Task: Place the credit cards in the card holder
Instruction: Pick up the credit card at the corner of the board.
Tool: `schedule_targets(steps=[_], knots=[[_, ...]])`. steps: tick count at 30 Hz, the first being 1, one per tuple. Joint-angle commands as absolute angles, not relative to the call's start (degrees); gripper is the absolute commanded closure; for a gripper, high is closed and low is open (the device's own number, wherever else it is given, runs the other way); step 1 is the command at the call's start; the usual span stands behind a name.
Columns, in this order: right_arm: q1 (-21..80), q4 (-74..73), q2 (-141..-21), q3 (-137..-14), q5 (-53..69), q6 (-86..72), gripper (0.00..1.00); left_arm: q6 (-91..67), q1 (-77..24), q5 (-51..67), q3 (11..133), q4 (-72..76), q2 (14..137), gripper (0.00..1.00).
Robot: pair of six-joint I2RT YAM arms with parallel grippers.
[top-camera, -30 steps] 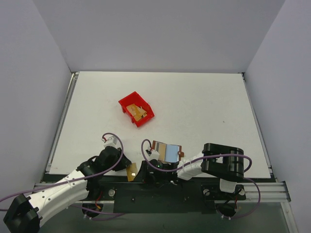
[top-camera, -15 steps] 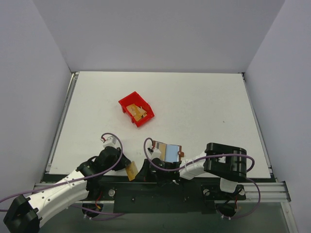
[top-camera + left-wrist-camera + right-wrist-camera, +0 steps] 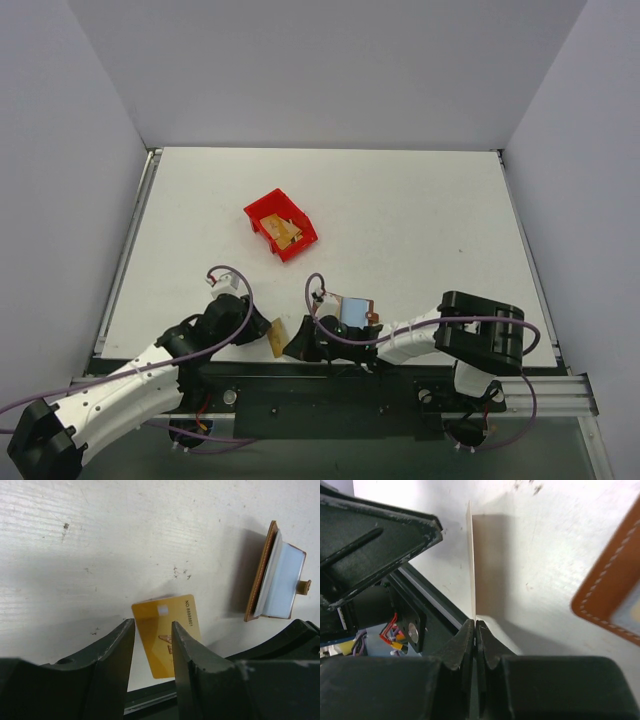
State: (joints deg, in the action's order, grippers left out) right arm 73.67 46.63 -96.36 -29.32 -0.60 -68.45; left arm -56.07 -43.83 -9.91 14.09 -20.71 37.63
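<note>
- Showing light blue pockets (image 3: 284,580), a brown folding card holder (image 3: 260,575) was pictured on the white table (image 3: 400,220).
- A thin gold-tan credit card (image 3: 472,565) was pinched by the closed right gripper (image 3: 475,625) nearby.
- The left gripper (image 3: 152,623) was held open, empty.

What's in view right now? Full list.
gold card: one, gold-tan, standing on edge at the table's near edge, left of the card holder
cards in bin: tan, inside the red bin; exact count unclear
card holder: one, brown with light blue panels, open, near the front edge of the table
red bin: one, red, mid-table, left of centre
table: one, white, scuffed
walls: pale grey, around the table on three sides
left gripper: one, black, open, right by the gold card
right gripper: one, black, shut on the gold card's edge
</note>
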Motion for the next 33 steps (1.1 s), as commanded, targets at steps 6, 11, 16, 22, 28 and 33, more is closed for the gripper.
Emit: schedule_targets(steps=[6, 11, 16, 22, 28, 33], knots=[[71.11, 40.78, -88.69, -27.95, -4.31, -62.50, 1.00, -54.32, -44.03, -14.32, 23.81, -23.38, 37.97, 0.47], [70.23, 37.28, -83.85, -28.82, -3.43, -59.07, 1.00, -53.62, -43.16, -14.77, 26.10, -23.99, 37.00, 0.44], [67.69, 34.72, -77.97, -30.85, 1.47, -54.23, 1.00, -51.95, -41.05, -13.36, 28.64, -22.94, 33.40, 0.37], [60.30, 27.18, -70.86, -36.03, 10.35, -48.79, 1.00, -47.90, -34.64, -5.21, 36.03, -18.03, 33.66, 0.24], [55.38, 23.82, -62.68, -38.94, 14.14, -46.23, 1.00, -48.77, -30.94, 5.34, 40.17, -10.04, 36.83, 0.22], [50.11, 26.54, -56.87, -36.83, 17.40, -49.30, 1.00, -53.08, -30.76, 10.63, 37.80, -1.24, 36.48, 0.22]])
